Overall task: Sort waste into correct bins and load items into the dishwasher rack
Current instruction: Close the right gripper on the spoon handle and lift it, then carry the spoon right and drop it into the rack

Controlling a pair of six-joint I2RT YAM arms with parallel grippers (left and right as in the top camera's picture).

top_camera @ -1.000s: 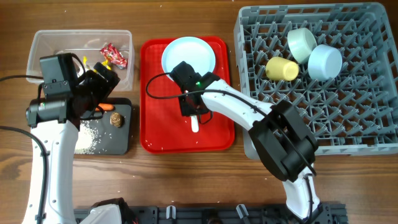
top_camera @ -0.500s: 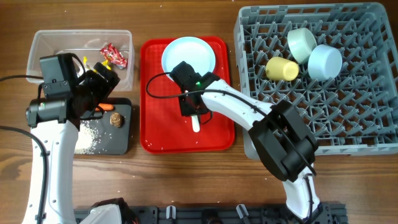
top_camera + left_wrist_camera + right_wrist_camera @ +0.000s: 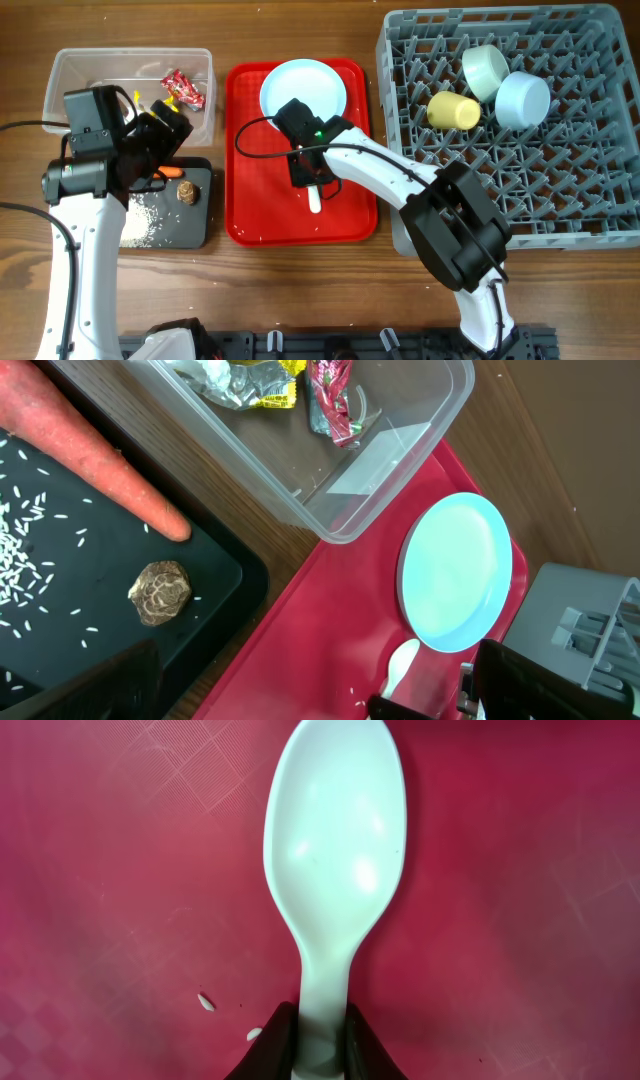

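The right gripper (image 3: pixel 320 1045) is pinched narrow on the handle of the white plastic spoon (image 3: pixel 335 850), whose bowl points to 12 o'clock on the red tray (image 3: pixel 520 870). The light-blue plate (image 3: pixel 303 88) lies at 12 o'clock of it. At 9 o'clock the left gripper (image 3: pixel 168 125) stands wide, holding nothing.

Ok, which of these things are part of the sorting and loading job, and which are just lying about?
Job:
carrot, rice, brown lump, wrappers, clear tub, black tray, plate, spoon, cup, green bowl, blue bowl, rack

Lying about:
red tray
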